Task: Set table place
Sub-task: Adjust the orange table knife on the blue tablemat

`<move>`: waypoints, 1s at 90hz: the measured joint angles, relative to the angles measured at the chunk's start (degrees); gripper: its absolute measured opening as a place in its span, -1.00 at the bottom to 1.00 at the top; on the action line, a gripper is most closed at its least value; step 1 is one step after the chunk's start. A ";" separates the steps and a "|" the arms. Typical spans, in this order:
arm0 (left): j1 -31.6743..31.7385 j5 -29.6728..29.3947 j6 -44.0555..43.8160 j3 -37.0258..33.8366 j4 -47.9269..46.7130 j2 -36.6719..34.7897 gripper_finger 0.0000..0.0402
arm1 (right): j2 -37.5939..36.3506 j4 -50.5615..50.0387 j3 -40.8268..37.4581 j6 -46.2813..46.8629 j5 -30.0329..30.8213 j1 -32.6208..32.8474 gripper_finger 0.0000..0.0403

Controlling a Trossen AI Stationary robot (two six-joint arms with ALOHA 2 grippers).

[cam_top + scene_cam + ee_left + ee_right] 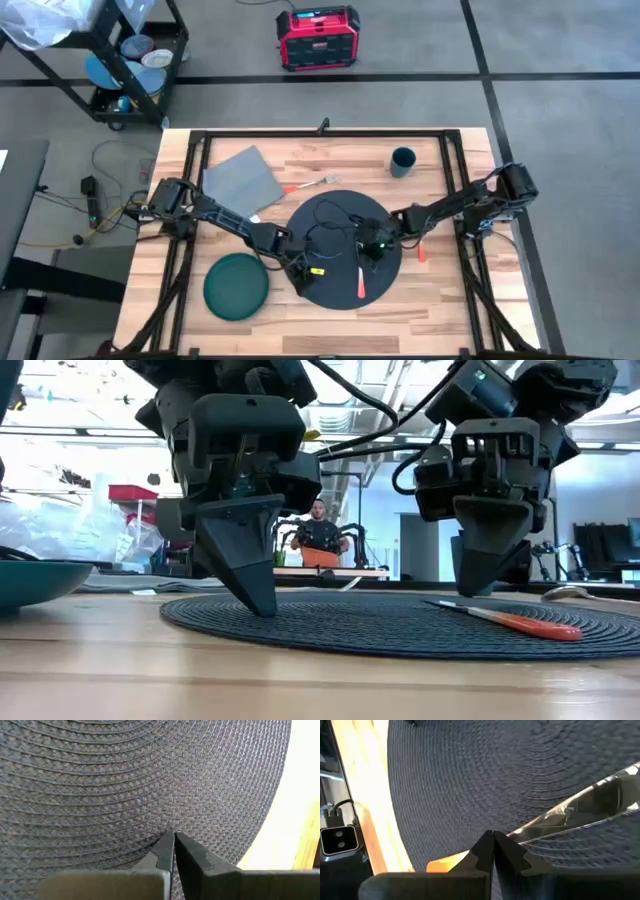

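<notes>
The place, a round dark grey woven mat (340, 225), lies flat in the middle of the table (440, 310). An orange-handled knife (362, 280) lies on the mat's near right part, also seen in the low view (510, 622). My left gripper (298, 272) is shut, its tips down on the mat's near left part (262, 608). My right gripper (374, 246) is shut and points down over the mat (487, 592), just beside the knife (580, 810). My left gripper stands with its shut fingertips (174, 836) on the mat's woven top (150, 815), a little inside its rim. The fingers come from above, pointing down, and the mat lies flat on the table. My right gripper's shut tips (493, 836) are low over the mat next to the knife. Whether they touch either, I cannot tell.
A dark green plate (237, 285) sits on the table left of the mat. At the far left is a grey napkin (240, 180), with an orange-handled fork (312, 183) beside it. A blue cup (402, 160) stands at the far right. Another orange-handled utensil (420, 250) lies right of the mat.
</notes>
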 joint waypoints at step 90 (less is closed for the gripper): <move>-0.02 -0.05 -1.34 -0.04 0.23 0.09 -1.00 | 0.24 -9.81 0.68 -7.81 -0.46 -4.50 -1.00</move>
